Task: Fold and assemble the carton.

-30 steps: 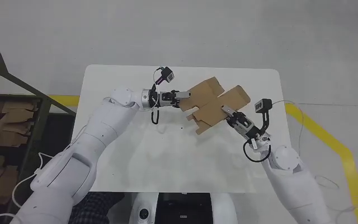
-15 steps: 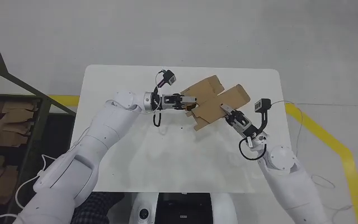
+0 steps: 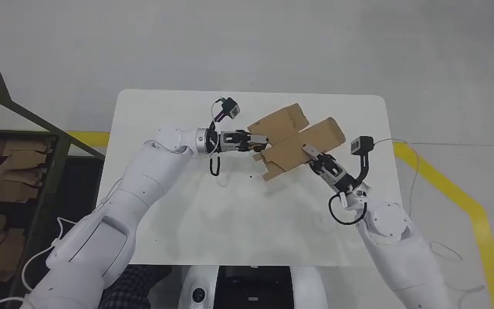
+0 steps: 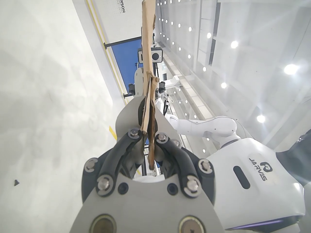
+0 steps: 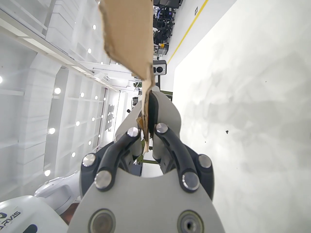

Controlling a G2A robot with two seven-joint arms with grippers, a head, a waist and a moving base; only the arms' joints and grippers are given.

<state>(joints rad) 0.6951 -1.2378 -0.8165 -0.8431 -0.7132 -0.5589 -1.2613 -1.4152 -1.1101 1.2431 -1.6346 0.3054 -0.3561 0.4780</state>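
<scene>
A flat brown carton [image 3: 293, 139] hangs above the white table [image 3: 193, 201], held between both arms near the table's far middle. My left gripper [image 3: 262, 142] is shut on the carton's left edge; in the left wrist view the cardboard [image 4: 148, 78] runs edge-on between the fingers. My right gripper [image 3: 311, 152] is shut on the carton's right-hand part, below a flap [image 3: 328, 131]. In the right wrist view the carton [image 5: 131, 32] rises from the closed fingers [image 5: 170, 120] and fans out into a wide panel.
A dark crate [image 3: 27, 178] holding flat cardboard pieces stands left of the table. A yellow floor line [image 3: 448, 185] runs past the right side. A small dark speck [image 3: 249, 176] lies on the table under the carton.
Both grippers have shifted the carton slightly left and toward the table's far side, and the carton has flattened a little. My left gripper has closed; the right grip is unchanged.
</scene>
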